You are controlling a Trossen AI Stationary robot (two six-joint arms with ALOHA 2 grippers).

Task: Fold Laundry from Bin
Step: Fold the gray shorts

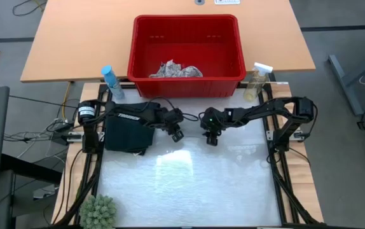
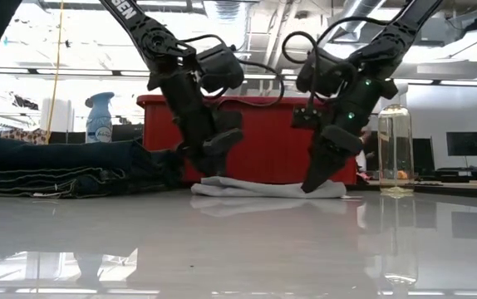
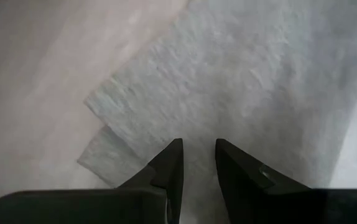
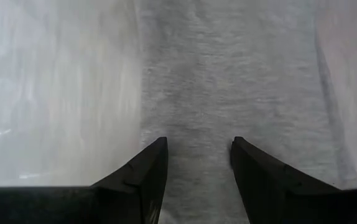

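Both arms reach toward the middle of the table (image 1: 189, 184), just in front of the red bin (image 1: 186, 48). The left end effector (image 2: 212, 162) and the right end effector (image 2: 317, 178) point down at either end of a small grey cloth (image 2: 263, 188) that lies flat and folded on the glossy surface, close to the bin's front wall. From the left wrist, the fingers (image 3: 169, 168) stand a narrow gap apart above the cloth (image 3: 241, 87), near a corner where two layers show; nothing is caught between them. From the right wrist, the fingers (image 4: 147, 171) stand wider apart over the grey fabric (image 4: 228, 81), also gripping nothing. The dark trousers (image 1: 128, 133) lie folded in a stack on the table's left side, beside the left arm. A white cloth with grey print (image 1: 176, 70) sits crumpled inside the bin. A blue spray bottle (image 1: 111, 81) and a clear spray bottle (image 1: 257, 81) stand at the bin's front corners, and a small green plant (image 1: 98, 211) sits at the table's near left corner.
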